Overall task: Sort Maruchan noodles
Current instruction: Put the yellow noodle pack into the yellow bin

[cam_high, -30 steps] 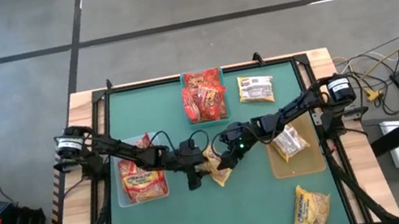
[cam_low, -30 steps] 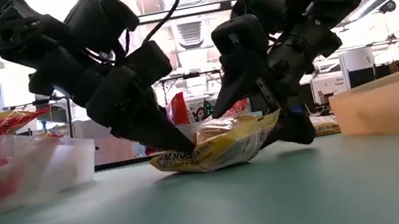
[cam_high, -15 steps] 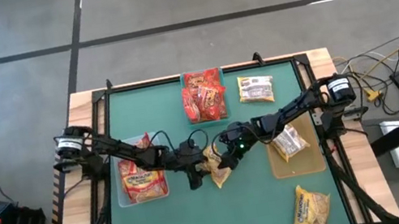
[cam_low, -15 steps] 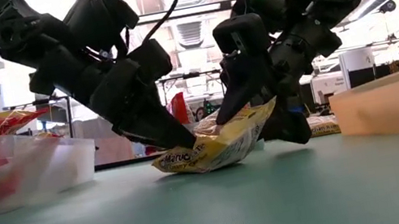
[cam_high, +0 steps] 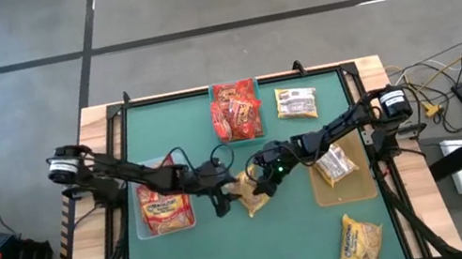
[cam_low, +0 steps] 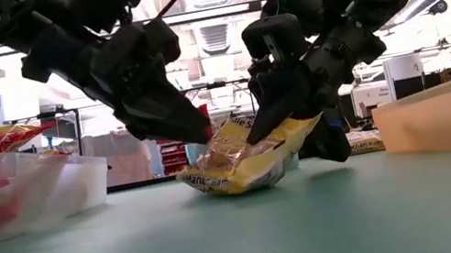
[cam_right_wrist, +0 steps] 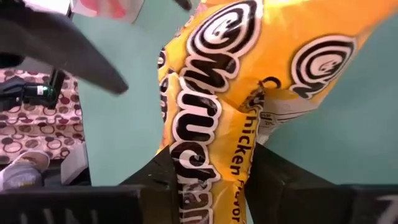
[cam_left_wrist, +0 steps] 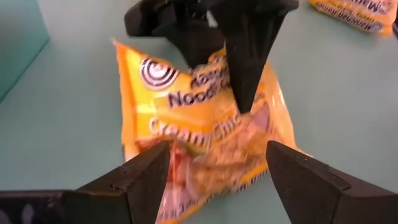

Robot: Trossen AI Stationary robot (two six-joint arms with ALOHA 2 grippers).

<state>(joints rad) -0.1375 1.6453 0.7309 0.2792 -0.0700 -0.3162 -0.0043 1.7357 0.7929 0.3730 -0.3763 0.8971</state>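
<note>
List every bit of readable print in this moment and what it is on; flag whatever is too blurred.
"Noodl", "Cream" and "Chic", cut off: on the yellow packet in the left wrist view.
"aruchan", cut off, with "chicken Flavor" beside it: same yellow packet, between the right gripper fingers.
"Maru", partly legible: same packet, low view.
"Maruchan": on the red packet in the left bin and, in part, on the loose yellow packet near right.
Other print on the packets in the bins and the loose packets: too small to read.

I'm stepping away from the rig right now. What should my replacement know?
Right gripper: shut on the yellow packet at mid-table, one end lifted.
Left gripper: open, just above that packet, holding nothing.
Done: red packets in the far bin, some in the left bin, one in the tan bin.
Left: the held packet, plus loose yellow ones far and near right.
</note>
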